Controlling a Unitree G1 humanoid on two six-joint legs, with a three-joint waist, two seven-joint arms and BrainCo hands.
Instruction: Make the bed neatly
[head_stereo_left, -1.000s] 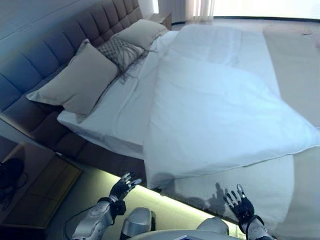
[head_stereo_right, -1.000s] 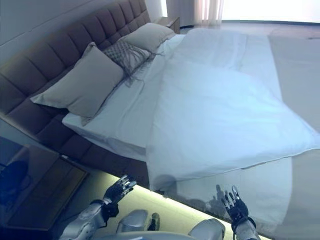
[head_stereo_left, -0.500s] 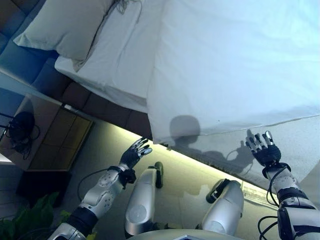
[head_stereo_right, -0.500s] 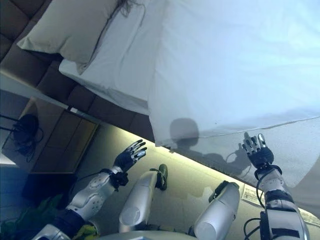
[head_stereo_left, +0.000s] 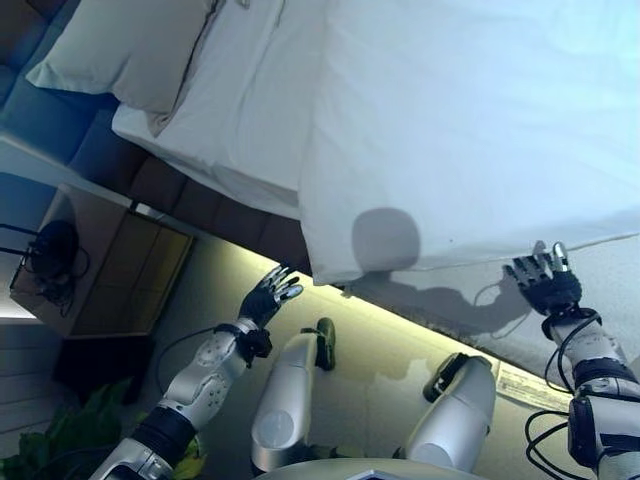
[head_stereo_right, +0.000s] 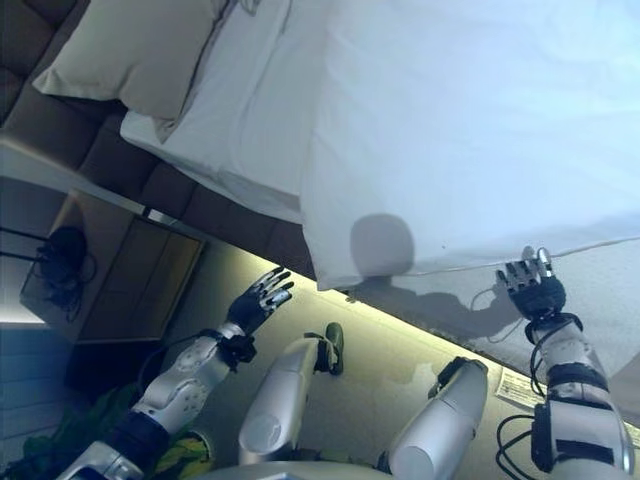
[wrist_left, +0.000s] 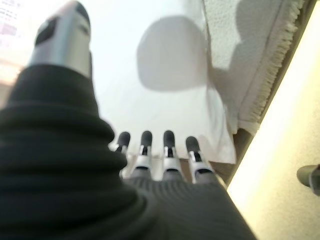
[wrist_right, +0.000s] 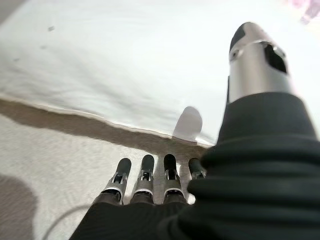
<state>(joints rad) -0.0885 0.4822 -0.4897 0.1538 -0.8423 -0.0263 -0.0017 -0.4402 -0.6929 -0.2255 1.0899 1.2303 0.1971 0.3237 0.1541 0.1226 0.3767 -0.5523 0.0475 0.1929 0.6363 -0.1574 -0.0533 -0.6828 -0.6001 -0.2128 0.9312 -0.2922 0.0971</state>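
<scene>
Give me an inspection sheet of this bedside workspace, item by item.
Surface: bed with white sheet, duvet lying askew.
Job's things: white duvet, corner hanging over near edge; beige pillow at the headboard.
Clutter: nothing seen on the bed.
Hands: left hand open, off the duvet corner; right hand open at the duvet's lower edge.
Cables: dark object with cords on nightstand.
Surroundings: nightstand, green plant, lit floor.

The white duvet (head_stereo_right: 470, 130) lies on the bed; the right hand (head_stereo_right: 530, 285) is near its edge, fingers straight.
</scene>
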